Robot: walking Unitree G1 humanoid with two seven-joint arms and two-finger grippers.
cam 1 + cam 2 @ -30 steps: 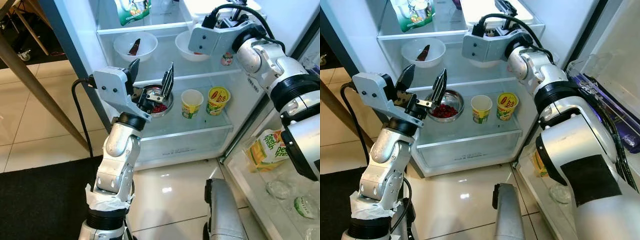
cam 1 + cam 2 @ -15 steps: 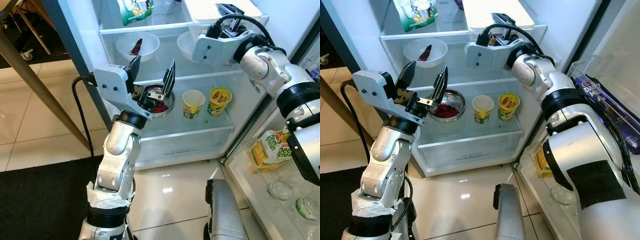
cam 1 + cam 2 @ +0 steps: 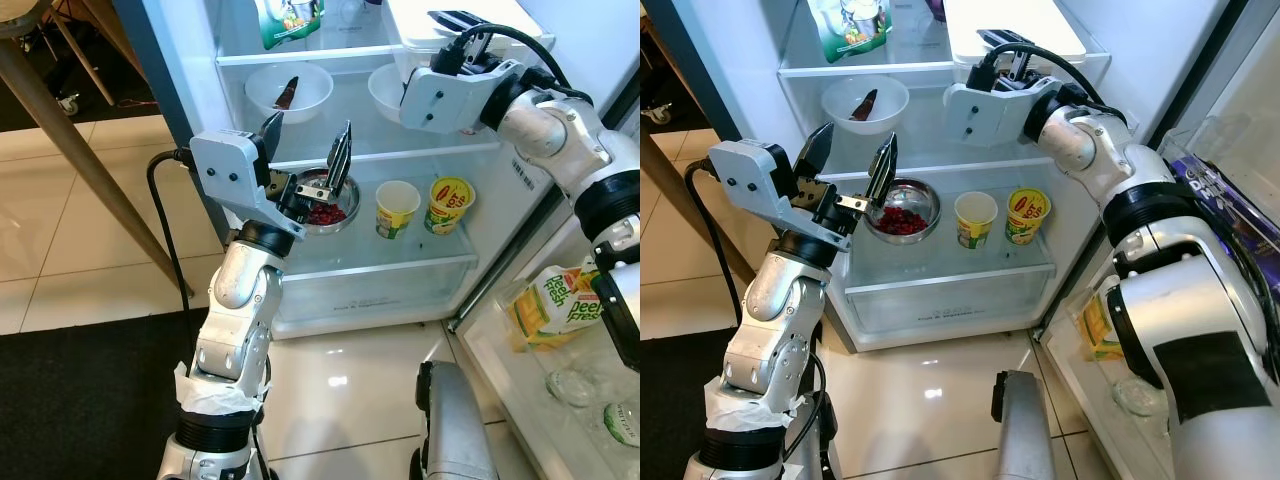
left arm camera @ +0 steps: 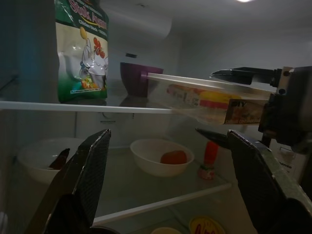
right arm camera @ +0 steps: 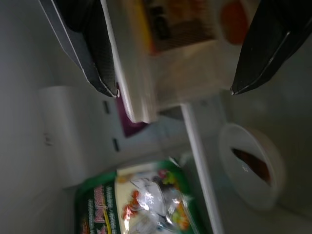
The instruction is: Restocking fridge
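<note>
Blurred in the right wrist view: printing on the box [image 5: 170, 44], not readable. Cut by the top edge in both eye views: green bag [image 3: 290, 18] and box. Partly hidden behind the left end effector [image 3: 305, 160]: steel bowl [image 3: 335, 212]. Hidden behind the right wrist housing: part of the white bowl [image 3: 385, 92]. Too small to read: cup labels [image 3: 447, 205].

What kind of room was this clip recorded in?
Probably a home kitchen or dining area: an open fridge stocked with bowls and cup noodles, glossy tiled floor, and a wooden table leg nearby.
</note>
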